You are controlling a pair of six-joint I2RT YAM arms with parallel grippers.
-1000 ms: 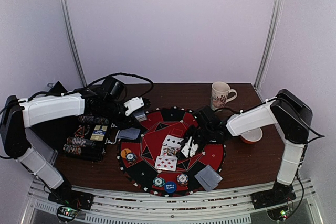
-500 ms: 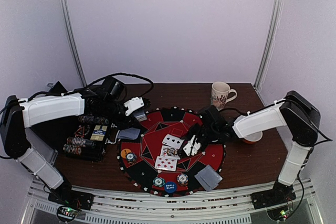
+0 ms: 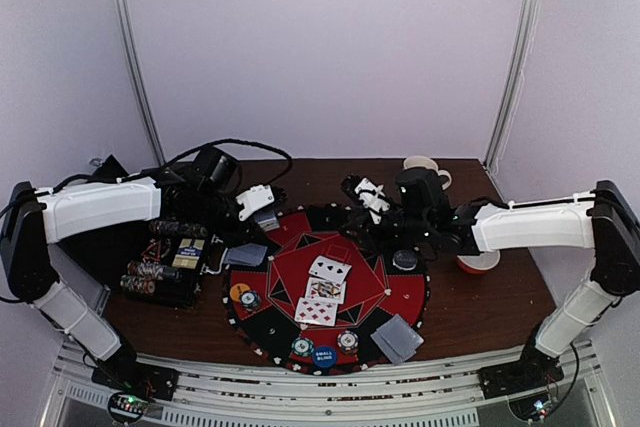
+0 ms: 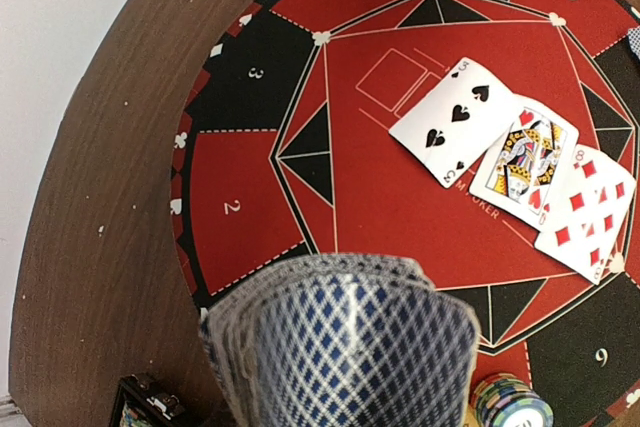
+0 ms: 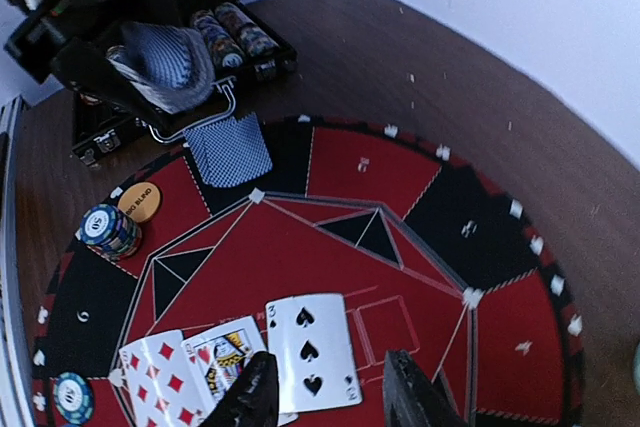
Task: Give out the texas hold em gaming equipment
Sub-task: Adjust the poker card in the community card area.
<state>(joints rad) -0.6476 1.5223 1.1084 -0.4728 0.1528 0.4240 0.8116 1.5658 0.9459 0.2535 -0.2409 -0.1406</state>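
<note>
The round red-and-black mat carries three face-up cards: the three of spades, a queen and a diamond card. My left gripper hangs over the mat's left edge, shut on a fanned deck of blue-backed cards that hides its fingers. My right gripper is raised over the mat's far edge. It stands open and empty. A dark button lies on the mat's right side.
Face-down cards lie at the left seat and the near-right seat. A chip stack and an orange button sit left; chips and a blue button sit near. An open chip case, mug and bowl flank the mat.
My right gripper opened, lifted off the middle of the mat beside the face-up cards and swung to the far edge. The dark button now shows where that arm was. The left arm has stayed still.
</note>
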